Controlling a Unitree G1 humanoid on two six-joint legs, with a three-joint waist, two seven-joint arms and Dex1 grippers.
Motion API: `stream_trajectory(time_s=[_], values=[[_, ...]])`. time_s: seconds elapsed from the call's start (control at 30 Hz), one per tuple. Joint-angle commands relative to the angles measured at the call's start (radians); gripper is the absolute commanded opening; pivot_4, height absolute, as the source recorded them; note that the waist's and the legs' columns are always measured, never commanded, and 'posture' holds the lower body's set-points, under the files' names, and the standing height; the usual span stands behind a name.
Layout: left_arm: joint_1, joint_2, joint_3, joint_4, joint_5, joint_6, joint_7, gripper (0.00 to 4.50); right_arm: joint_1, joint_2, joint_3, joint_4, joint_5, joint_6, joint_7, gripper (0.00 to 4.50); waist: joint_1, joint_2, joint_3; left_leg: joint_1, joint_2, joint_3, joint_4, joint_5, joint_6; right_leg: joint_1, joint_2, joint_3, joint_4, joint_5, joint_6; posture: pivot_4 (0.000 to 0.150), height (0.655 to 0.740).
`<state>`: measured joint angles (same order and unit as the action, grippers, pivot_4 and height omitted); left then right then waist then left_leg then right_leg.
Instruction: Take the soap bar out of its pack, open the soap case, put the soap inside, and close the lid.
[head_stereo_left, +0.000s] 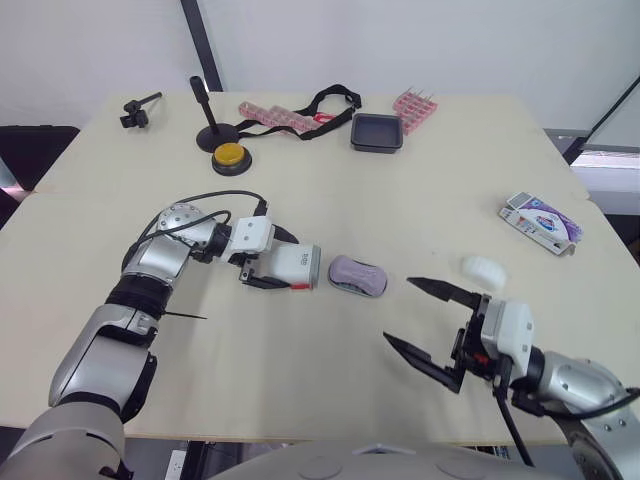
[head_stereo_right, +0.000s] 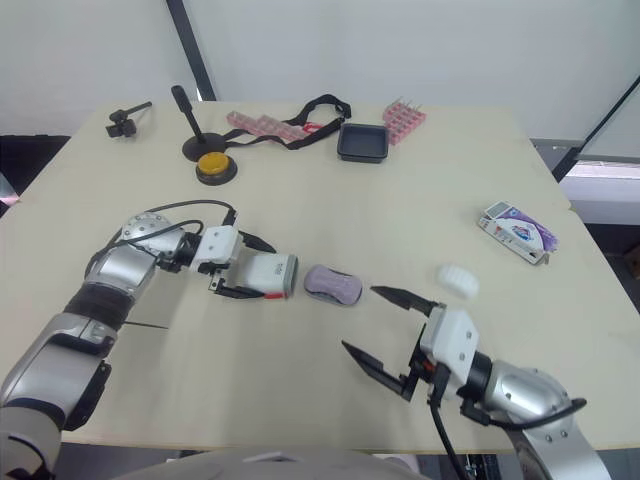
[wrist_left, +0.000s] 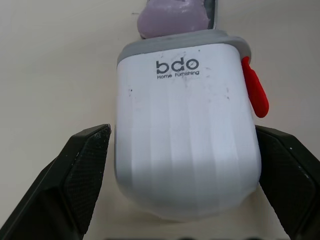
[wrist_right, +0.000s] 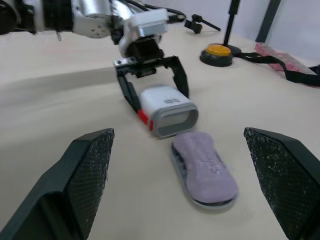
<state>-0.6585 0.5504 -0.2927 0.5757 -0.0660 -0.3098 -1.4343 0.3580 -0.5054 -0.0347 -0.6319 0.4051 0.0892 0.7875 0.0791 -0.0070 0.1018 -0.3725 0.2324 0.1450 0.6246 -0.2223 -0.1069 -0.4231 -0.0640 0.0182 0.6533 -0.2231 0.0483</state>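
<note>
- Left gripper (head_stereo_left: 280, 262): its black fingers are spread to either side of the sleeve (wrist_left: 185, 135), close to its walls. We cannot confirm a firm pinch.
- Sleeve: the outer shell of the soap case, lying on its side on the table (head_stereo_left: 420, 200). It is a white, smooth, faintly ribbed plastic box with rounded corners, a grey collar at its open mouth and a small red tab (wrist_left: 254, 95) on one side.
- Soap (head_stereo_left: 358, 272): a matt lilac oval bar with an embossed top. It rests on the tray (wrist_right: 212, 204), a shallow grey insert, just outside the sleeve's mouth.
- Right gripper (head_stereo_left: 397, 310): fingers wide apart and empty, hovering low over the table near the soap and pointing at it.
- White lump (head_stereo_left: 483, 270): a small rounded object beyond the right gripper. We cannot tell what it is.
- Pack (head_stereo_left: 540, 222): a flat white and purple carton, well apart from the case at the table's right edge.
- Progress, as we judge it: the soap is out of its pack, the case is open, and the bar is seated on the tray. What remains is to slide the tray into the sleeve, which closes the case.
</note>
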Motion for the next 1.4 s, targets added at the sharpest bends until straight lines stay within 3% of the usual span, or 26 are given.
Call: stream_trajectory(time_s=[0.03,0.87,1.4], values=[[-0.006,0.013,0.015,-0.004,0.003,-0.001,0.005,4.5,-0.029,0.02,0.021,0.108,-0.036,-0.048,-0.002,4.47,0.001,0.0,0.0,0.0,0.0,0.0,0.0,0.0,0.0,0.0,0.0,0.0,0.0,0.0,0.0,0.15,0.7291],[0.03,0.002,0.023,-0.075,-0.021,0.106,0.05,4.5,-0.071,0.02,-0.042,0.446,0.014,-0.274,0.164,4.47,-0.001,0.001,0.001,-0.001,0.0,0.0,-0.001,0.0,0.001,0.0,-0.001,-0.001,-0.001,-0.002,-0.004,0.15,0.7291],[0.049,0.003,0.017,-0.087,-0.014,0.108,0.041,4.5,-0.076,-0.023,-0.084,0.38,0.062,-0.205,0.172,4.47,0.0,0.001,0.001,-0.001,0.0,0.0,-0.001,0.0,0.001,0.0,-0.001,-0.001,-0.002,-0.002,-0.004,0.15,0.7291]])
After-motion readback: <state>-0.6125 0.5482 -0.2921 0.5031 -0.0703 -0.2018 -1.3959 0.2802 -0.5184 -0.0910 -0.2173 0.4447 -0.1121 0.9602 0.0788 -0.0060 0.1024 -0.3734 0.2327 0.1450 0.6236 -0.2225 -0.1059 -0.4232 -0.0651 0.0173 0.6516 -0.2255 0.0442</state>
